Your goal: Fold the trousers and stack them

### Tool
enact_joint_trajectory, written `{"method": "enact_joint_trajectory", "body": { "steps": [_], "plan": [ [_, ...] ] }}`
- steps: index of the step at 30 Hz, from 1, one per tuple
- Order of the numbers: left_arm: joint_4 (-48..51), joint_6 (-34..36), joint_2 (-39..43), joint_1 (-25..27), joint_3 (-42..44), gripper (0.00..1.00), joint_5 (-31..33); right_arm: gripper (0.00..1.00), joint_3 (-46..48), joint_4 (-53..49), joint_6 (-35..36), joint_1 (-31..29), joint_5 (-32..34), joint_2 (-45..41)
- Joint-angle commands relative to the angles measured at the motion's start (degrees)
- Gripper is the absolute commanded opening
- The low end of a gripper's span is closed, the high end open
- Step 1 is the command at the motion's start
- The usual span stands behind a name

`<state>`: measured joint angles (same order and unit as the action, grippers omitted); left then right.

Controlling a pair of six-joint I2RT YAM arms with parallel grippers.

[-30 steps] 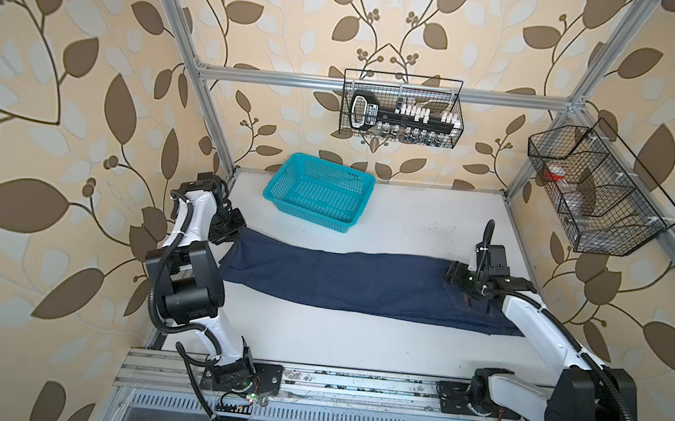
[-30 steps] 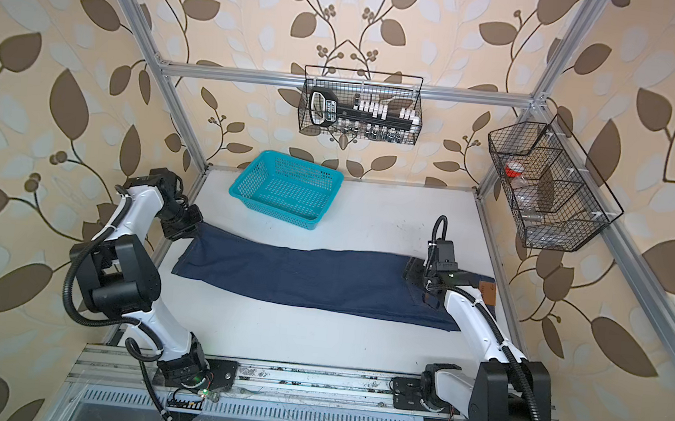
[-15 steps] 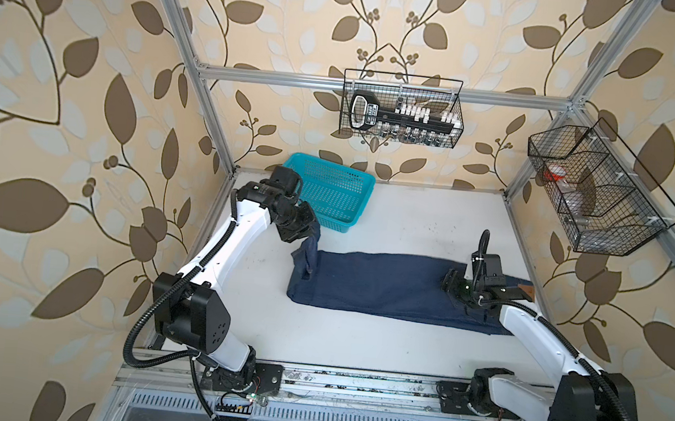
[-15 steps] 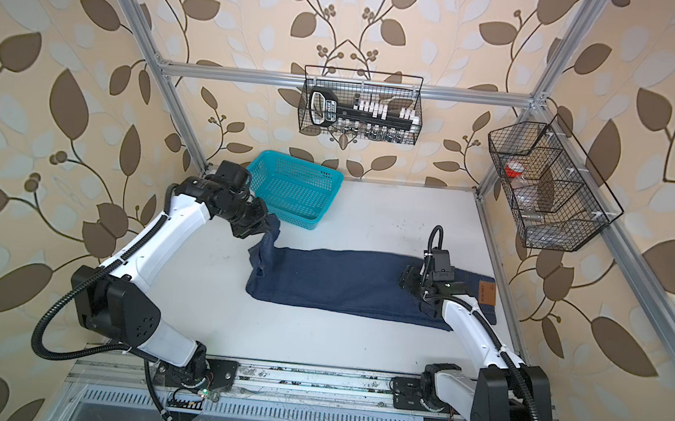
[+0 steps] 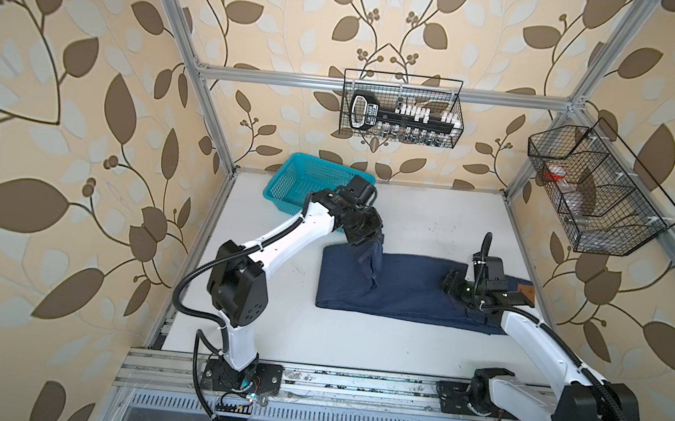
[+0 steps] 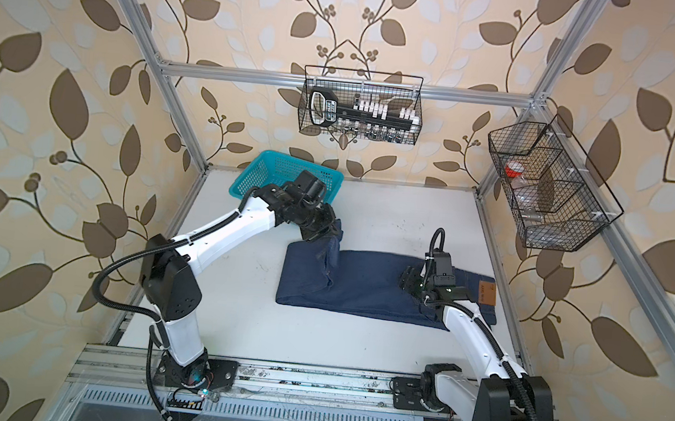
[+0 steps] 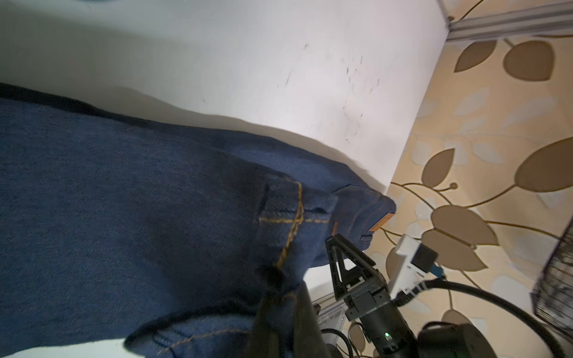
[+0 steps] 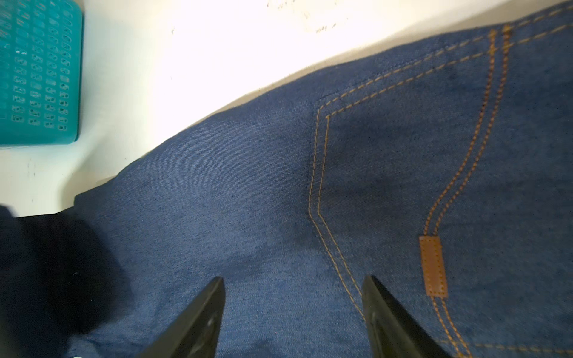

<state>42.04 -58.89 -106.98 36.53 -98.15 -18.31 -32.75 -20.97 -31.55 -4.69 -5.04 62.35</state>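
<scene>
The left claw (image 5: 366,252), clenched on the hem of the trousers (image 5: 412,291), holds it raised above the legs near the middle of the worktop (image 5: 357,346). Their long axis runs to the worktop's right edge, where the right claw (image 5: 452,280), spread and empty, sits low over the seat.

Both top views look steeply down over the whole counter (image 5: 431,215); the 2 wrist views sit close above the trousers (image 8: 248,201).

Trousers (image 5: 412,287) on table (image 5: 357,346), basket (image 5: 289,174) behind, toward the left
</scene>
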Motion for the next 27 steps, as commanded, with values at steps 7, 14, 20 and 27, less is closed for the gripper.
{"method": "enact_joint_trajectory", "body": {
  "steps": [7, 14, 20, 27],
  "plan": [
    [-3.28, -0.39, -9.99, 3.41, -5.84, 0.00, 2.90, 0.71, 2.51, -1.01, 0.44, 2.21, -1.75, -2.83],
    [-1.27, 2.74, -15.18, 5.34, -9.13, 0.10, 2.41, 0.71, 3.17, -1.10, 0.70, 2.78, -2.08, -3.39],
    [-0.53, 6.52, -16.97, 7.28, -13.63, 0.36, -3.22, 0.71, 2.49, -1.38, 1.01, 3.10, -2.13, -3.39],
    [3.87, 15.92, -12.20, 7.43, -16.90, 0.50, -5.87, 0.71, -2.55, -5.75, 3.73, 3.98, -0.42, -5.84]
  ]
}}
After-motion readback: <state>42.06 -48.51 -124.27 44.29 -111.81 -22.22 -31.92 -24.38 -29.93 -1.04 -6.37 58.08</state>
